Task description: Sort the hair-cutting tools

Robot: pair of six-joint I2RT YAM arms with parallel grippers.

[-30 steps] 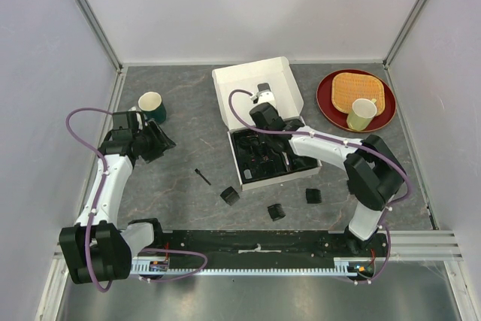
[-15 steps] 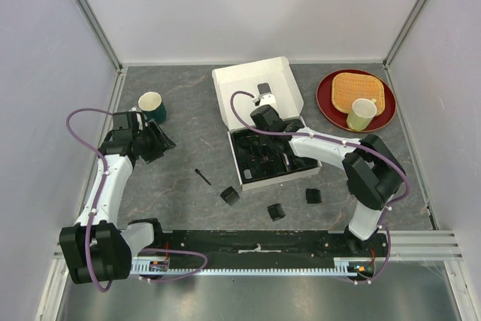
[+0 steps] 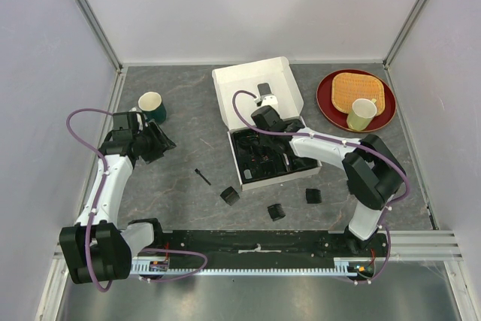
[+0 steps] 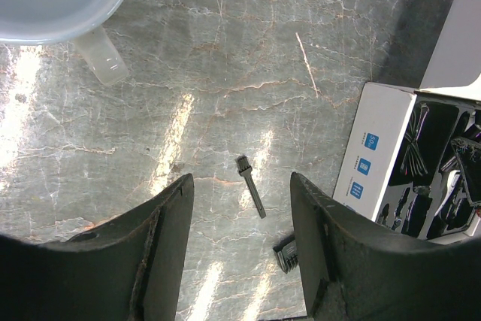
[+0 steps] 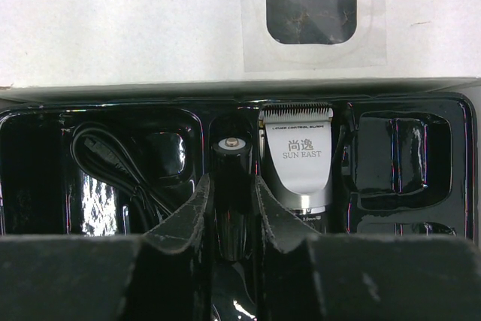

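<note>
A white cardboard box (image 3: 239, 86) lies open in the middle of the grey marbled counter (image 3: 173, 186), lid folded back, with a black tray (image 3: 249, 171) in its base. A dark green cup (image 3: 151, 103) stands far left. At far right, a red plate (image 3: 325, 100) carries a woven mat (image 3: 361, 86) and a pale cup (image 3: 361, 114).

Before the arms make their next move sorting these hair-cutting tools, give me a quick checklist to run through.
1. Black cylindrical piece in its tray slot, beside the clipper: ok.
2. Right gripper clear of that piece: cannot tell, its fingers flank it closely.
3. Cord in its compartment: ok.
4. Left gripper open and empty: ok.
5. Thin brush put away: not ok, it lies on the table.
6. Comb guards put away: not ok, three lie on the table near the box.
</note>
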